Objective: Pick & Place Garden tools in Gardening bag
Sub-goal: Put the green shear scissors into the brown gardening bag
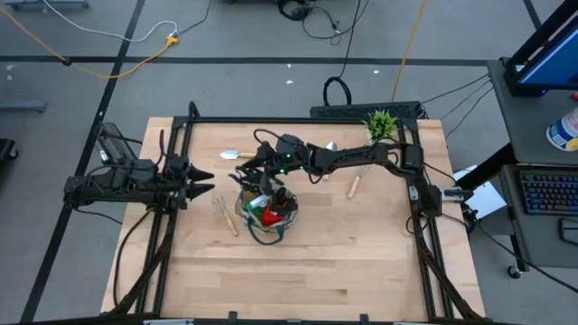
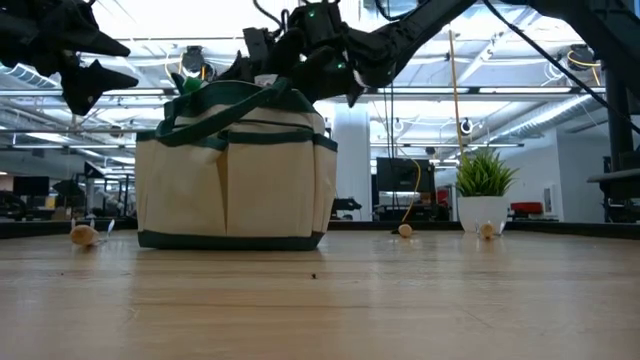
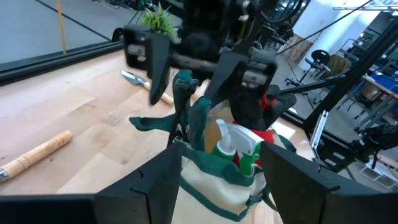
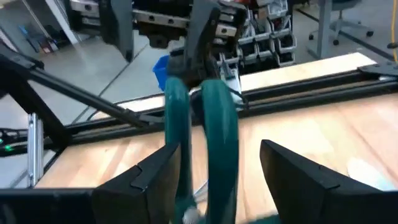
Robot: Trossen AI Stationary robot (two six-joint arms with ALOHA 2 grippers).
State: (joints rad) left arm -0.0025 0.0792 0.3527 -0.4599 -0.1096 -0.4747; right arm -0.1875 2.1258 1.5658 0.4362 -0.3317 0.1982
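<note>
Two arms in play: left end effector [image 1: 206,181] hovers open at the tabletop's [image 1: 316,271] left edge. Mid-tabletop stands the gardening bag [image 1: 265,213], red glove [image 1: 269,216] and green-and-white bottle [image 3: 231,144] inside, one trowel [image 1: 224,215] just beside it. Right end effector [image 1: 256,168] hangs over the bag's far rim; fingers part open.

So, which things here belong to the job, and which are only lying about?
Belonging to the job:
gardening bag
red glove and green-and-white bottle, inside it
trowel
wooden-handled tool
hand fork beside the bag
right end effector, open at the bag's handles

Only lying about:
potted plant
keyboard
left end effector, open, waiting aside
</note>
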